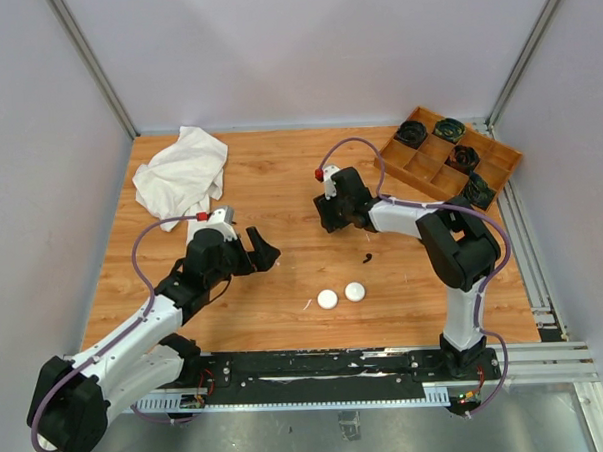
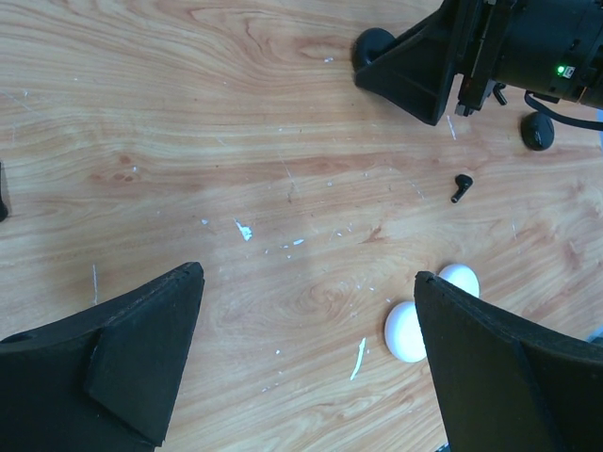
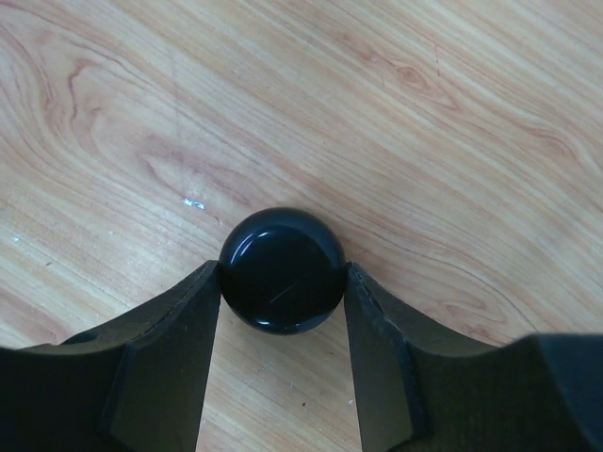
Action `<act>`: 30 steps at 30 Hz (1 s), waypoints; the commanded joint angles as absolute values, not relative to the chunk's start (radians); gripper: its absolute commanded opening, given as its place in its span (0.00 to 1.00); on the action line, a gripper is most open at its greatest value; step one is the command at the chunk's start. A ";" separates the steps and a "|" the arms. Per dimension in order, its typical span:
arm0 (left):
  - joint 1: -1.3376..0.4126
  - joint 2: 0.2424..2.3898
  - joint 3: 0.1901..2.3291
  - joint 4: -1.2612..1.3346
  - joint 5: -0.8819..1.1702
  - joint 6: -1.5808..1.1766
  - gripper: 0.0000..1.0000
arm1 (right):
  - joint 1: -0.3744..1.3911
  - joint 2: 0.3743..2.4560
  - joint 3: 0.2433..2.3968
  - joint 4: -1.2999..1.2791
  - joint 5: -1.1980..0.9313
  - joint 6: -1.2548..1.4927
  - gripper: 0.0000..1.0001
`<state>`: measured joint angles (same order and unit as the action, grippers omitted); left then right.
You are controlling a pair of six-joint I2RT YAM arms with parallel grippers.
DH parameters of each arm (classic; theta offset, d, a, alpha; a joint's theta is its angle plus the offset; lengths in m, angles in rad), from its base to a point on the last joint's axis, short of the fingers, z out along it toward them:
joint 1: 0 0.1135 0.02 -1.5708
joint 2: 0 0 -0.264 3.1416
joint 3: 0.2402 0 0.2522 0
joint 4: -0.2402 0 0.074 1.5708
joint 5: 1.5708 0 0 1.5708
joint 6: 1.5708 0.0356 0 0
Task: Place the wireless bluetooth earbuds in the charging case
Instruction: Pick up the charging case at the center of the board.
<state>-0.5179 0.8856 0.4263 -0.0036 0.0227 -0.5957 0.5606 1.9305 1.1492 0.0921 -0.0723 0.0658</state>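
Observation:
A glossy black round charging case (image 3: 283, 271) lies on the wooden table, and my right gripper (image 3: 283, 266) is shut on it, one finger pressed to each side. From above, the right gripper (image 1: 331, 219) hides this case. One small black earbud (image 1: 367, 257) lies loose just in front of the right arm, and the left wrist view shows that earbud (image 2: 462, 187) too. My left gripper (image 1: 263, 250) hovers open to the left with nothing between its fingers (image 2: 151, 358). Two white round cases (image 1: 328, 299) (image 1: 355, 292) sit near the table's front.
A crumpled white cloth (image 1: 182, 173) lies at the back left. At the back right, a wooden compartment tray (image 1: 499, 163) holds several black round items. A thin white sliver (image 2: 358, 358) lies by the white case (image 2: 403, 331).

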 commanded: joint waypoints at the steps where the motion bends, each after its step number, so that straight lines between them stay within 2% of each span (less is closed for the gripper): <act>1: -0.502 0.894 0.467 0.013 0.050 -0.576 0.99 | 0.560 1.901 1.152 0.065 -0.140 0.032 0.42; 14: -0.485 0.898 0.545 -0.036 0.138 -0.528 0.95 | 0.700 1.640 1.037 -0.005 -0.249 -0.074 0.40; 21: -0.482 0.882 0.594 -0.075 0.207 -0.505 0.90 | 0.822 1.447 1.013 -0.097 -0.245 -0.265 0.37; 30: -0.482 0.858 0.655 -0.073 0.451 -0.491 0.81 | 0.930 1.229 0.975 -0.159 -0.310 -0.584 0.36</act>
<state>-0.4908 0.8803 0.5972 -0.0719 0.2943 -0.5159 0.8974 1.2938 0.9981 -0.1055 -0.2600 -0.3889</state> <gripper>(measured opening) 0.827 0.517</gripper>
